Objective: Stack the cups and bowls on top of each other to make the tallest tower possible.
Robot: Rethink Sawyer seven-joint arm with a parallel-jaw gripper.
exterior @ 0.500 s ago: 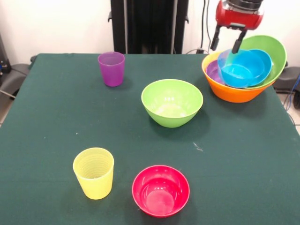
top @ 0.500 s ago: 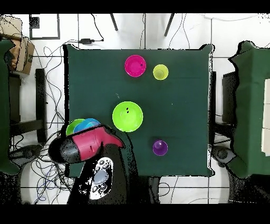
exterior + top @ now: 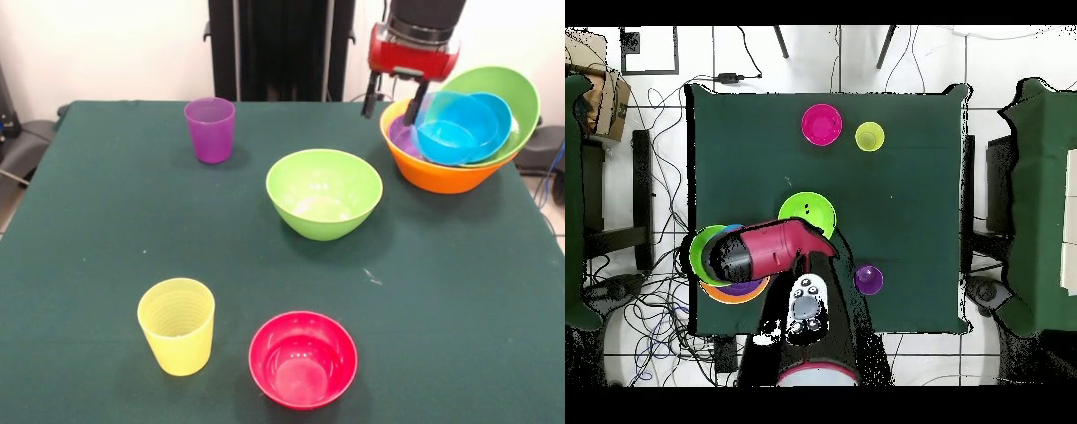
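The tower stands at the far right in the front view: a large orange bowl (image 3: 441, 177) holding a shallow purple bowl (image 3: 403, 137), a tilted lime green bowl (image 3: 516, 97) and two nested blue bowls (image 3: 459, 128). My gripper (image 3: 390, 106) hangs open and empty just above the orange bowl's left rim. A loose lime green bowl (image 3: 324, 193) sits mid-table. The purple cup (image 3: 210, 129) stands far left, and the yellow ribbed cup (image 3: 177, 325) and pink-red bowl (image 3: 303, 358) stand near the front. In the overhead view my arm (image 3: 765, 250) covers most of the tower (image 3: 703, 250).
The dark green table (image 3: 88, 230) carries everything. The black pedestal (image 3: 281, 49) stands behind its far edge. In the overhead view the pink-red bowl (image 3: 821, 124), yellow cup (image 3: 870, 136), loose green bowl (image 3: 810, 208) and purple cup (image 3: 868, 279) show.
My gripper has moved left in the front view, from over the blue bowls to over the orange bowl's left rim. It stays open and empty. No cup or bowl has moved.
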